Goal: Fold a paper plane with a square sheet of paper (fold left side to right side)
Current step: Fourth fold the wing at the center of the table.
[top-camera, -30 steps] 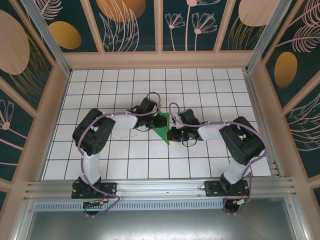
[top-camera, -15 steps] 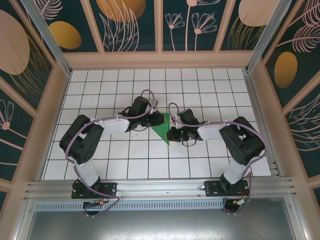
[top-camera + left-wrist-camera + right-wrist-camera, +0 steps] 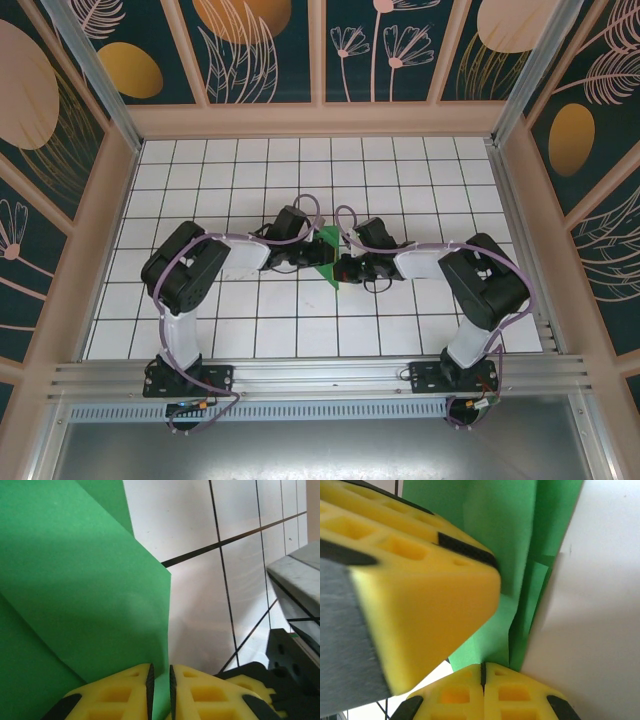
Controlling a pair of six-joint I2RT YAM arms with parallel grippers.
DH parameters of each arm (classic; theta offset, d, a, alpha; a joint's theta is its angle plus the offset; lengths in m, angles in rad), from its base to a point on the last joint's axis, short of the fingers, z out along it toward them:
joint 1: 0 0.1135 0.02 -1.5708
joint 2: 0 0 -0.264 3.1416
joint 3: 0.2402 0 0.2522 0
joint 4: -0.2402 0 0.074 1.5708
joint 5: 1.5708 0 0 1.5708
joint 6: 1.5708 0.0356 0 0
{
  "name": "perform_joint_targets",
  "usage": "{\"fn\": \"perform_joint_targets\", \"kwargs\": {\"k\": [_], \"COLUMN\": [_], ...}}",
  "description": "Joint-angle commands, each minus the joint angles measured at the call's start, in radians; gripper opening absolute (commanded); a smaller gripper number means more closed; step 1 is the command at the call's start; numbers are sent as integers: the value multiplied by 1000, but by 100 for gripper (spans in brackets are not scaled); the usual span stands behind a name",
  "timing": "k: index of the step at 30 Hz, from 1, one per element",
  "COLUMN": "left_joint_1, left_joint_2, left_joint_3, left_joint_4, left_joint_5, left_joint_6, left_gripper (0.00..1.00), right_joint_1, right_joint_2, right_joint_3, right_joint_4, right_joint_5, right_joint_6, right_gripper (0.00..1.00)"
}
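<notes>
Overhead view: the green paper (image 3: 328, 250), already folded, lies near the middle of the white tiled table (image 3: 400, 170). It sits between the left gripper (image 3: 308, 262) and the right gripper (image 3: 345, 268), and both are at its edges. Left wrist view: the yellow fingers (image 3: 120, 692) are nearly together and over the edge of the folded paper (image 3: 85, 580). Right wrist view: the fingers (image 3: 512, 697) are pressed fully together, with their tips against the paper (image 3: 515, 540). Whether they hold it cannot be determined.

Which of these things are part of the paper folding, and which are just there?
In the job: green paper, left gripper, right gripper.
Just there: gridded table, patterned walls, metal rail.
</notes>
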Motion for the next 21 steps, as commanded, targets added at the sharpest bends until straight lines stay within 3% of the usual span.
{"fn": "perform_joint_targets", "kwargs": {"k": [1, 8, 21], "left_joint_1": [4, 9, 67], "left_joint_2": [31, 70, 113], "left_joint_3": [20, 87, 187], "left_joint_4": [12, -74, -146], "left_joint_5": [-24, -95, -104], "left_joint_6": [3, 36, 85], "left_gripper": [20, 20, 20], "right_joint_1": [26, 26, 26], "right_joint_2": [57, 56, 64], "right_joint_3": [-24, -20, -26], "right_joint_4": [-156, -197, -218], "right_joint_5": [70, 89, 98], "right_joint_6": [-29, -44, -54], "right_gripper": [0, 0, 0]}}
